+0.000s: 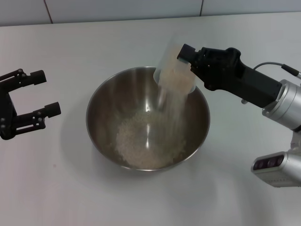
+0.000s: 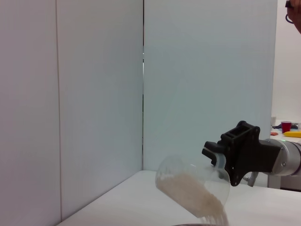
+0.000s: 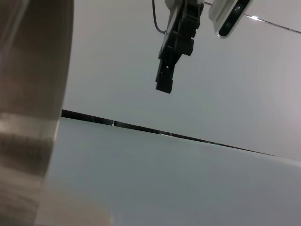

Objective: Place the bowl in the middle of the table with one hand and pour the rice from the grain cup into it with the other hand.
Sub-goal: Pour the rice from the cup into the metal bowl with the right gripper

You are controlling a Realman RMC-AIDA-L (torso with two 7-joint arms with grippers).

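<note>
Most of the rice [image 1: 146, 139] already lies in the bowl [image 1: 101, 101] at the table's [image 1: 70, 47] middle; a stream falls from the tilted grain cup [image 1: 176, 77], clamped by the right gripper [image 1: 190, 59] above the far rim. A steady tilt should empty it. The left gripper [image 1: 44, 94] waits spread wide near the left edge.

Tipped grain cup [image 1: 175, 70] streams rice [image 1: 146, 141] into steel bowl [image 1: 101, 101].

Right gripper [image 1: 188, 59], reaching over the bowl [image 1: 108, 94], clamps the tilted cup [image 1: 175, 70]; left gripper [image 1: 44, 94] rests beside the bowl, fingers apart.
</note>
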